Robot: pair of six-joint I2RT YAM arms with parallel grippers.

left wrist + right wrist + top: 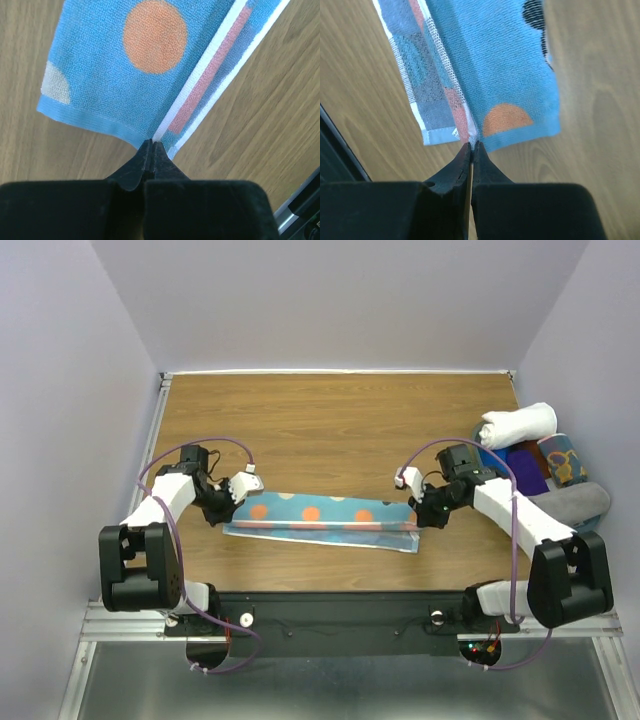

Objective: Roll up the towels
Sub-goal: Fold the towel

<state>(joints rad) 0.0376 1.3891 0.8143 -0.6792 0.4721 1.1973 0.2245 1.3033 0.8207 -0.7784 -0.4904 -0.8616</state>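
Note:
The light blue towel [320,515] with orange and yellow dots lies as a long folded strip across the near middle of the wooden table [330,420]. My left gripper [228,510] is shut on its left end, pinching the folded edge at the white band [151,143]; the towel [125,65] stretches away from the tips. My right gripper [418,518] is shut on its right end at the same fold [471,145], with the towel [505,65] spread beyond. I cannot pick out the mustard-yellow towel.
A pile of rolled cloths [540,465] sits at the right edge: a white roll [518,424], a grey roll [580,502], blue and purple ones between. Walls close the left, back and right sides. The black rail [340,610] runs along the near edge.

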